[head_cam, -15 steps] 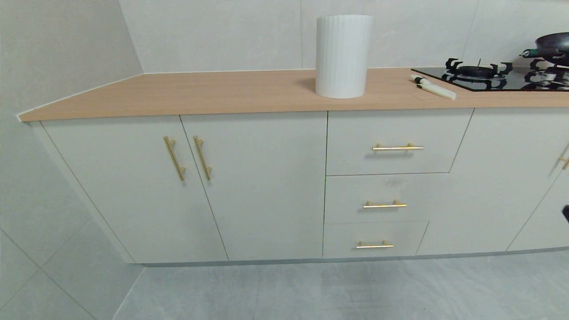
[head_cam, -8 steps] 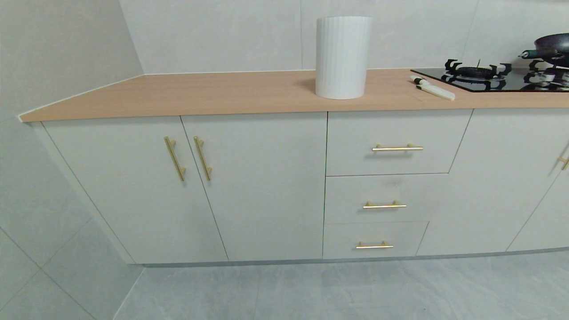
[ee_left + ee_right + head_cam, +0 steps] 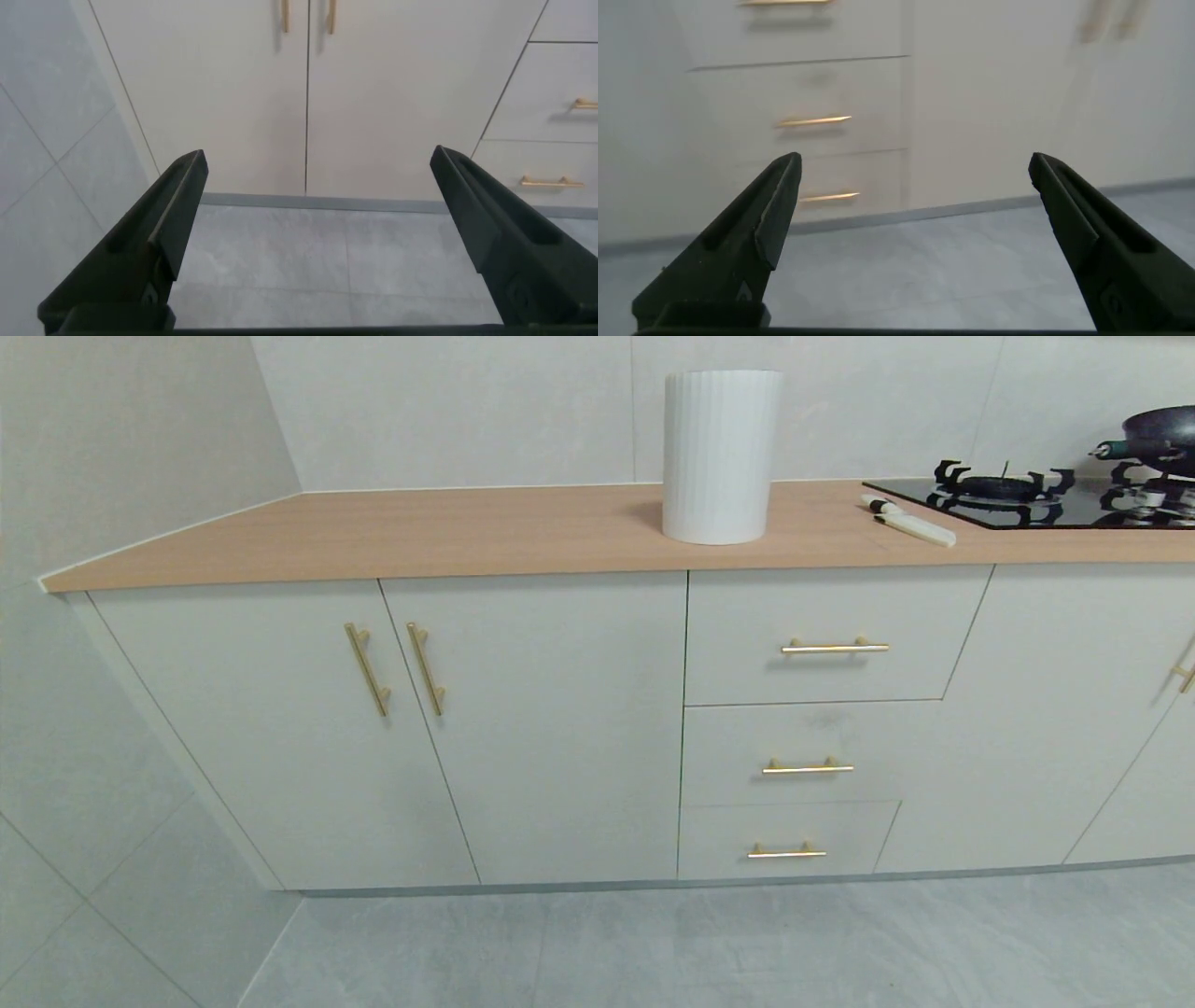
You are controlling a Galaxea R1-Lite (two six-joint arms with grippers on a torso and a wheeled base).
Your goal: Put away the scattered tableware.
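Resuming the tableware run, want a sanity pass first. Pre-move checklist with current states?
1. ok: left gripper open, empty.
2. ok: right gripper open, empty.
3. ok: white utensil located, lying flat on the countertop beside the hob.
4. ok: ribbed container upright, apart from the utensil.
5. cannot tell: room inside the container.
6. not ok: top drawer shut, if that is the storage spot.

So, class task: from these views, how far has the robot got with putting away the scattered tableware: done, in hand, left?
Done: nothing that shows. The knife lies loose on the countertop between the white ribbed container and the gas hob. In hand: nothing; the left gripper and right gripper hang open and empty, low before the cabinet fronts. Left: the whole job; all three drawers are shut.
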